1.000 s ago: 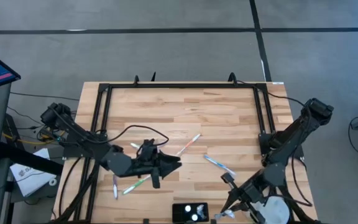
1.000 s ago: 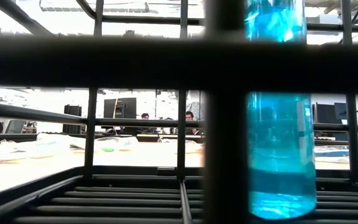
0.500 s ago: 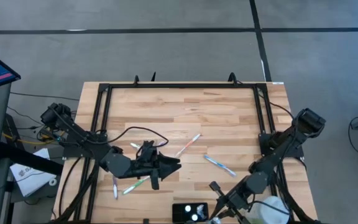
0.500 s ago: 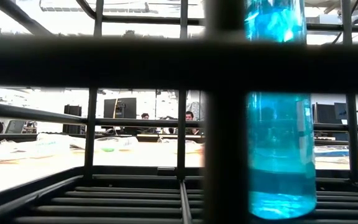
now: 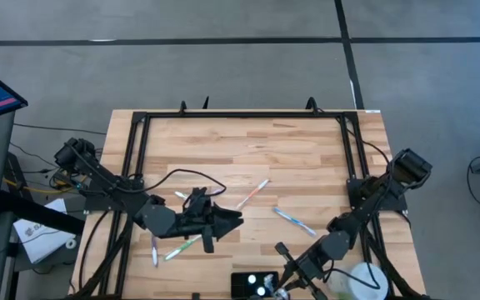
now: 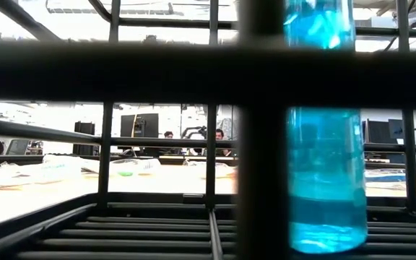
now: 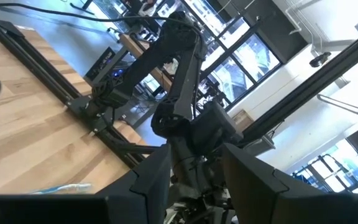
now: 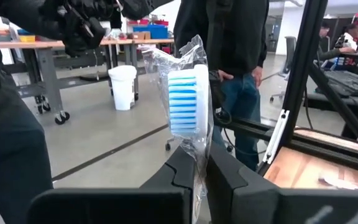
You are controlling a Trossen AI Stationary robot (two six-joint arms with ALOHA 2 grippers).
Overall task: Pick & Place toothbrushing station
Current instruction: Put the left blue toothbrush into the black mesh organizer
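My right gripper (image 5: 285,275) hangs over the table's near edge, just right of the toothbrushing station (image 5: 252,285), a low black box. It is shut on a toothbrush (image 8: 183,102) with blue bristles in a clear wrapper. My left gripper (image 5: 233,220) hovers above the table's middle left with its fingers (image 7: 148,183) apart and nothing between them. Several more wrapped toothbrushes lie flat on the wood, among them one (image 5: 253,193) at the middle and one (image 5: 294,221) to its right. My right gripper pinches the wrapped toothbrush between its two fingers (image 8: 225,171), on the handle (image 8: 197,163) a short way below the head. The brush runs along the fingers and sticks out past their tips, bristle face toward the camera. It is clear of the table.
A white round container (image 5: 365,283) stands at the near right corner beside my right arm. A black tube frame (image 5: 244,116) runs round the wooden table. The low view looks through close black bars (image 6: 262,144) with a blue see-through upright thing (image 6: 326,180) behind them. People stand beyond the table.
My right gripper, still shut on the toothbrush, has sunk and gone toward the table's left, closer to the black station. My left arm has kept still.
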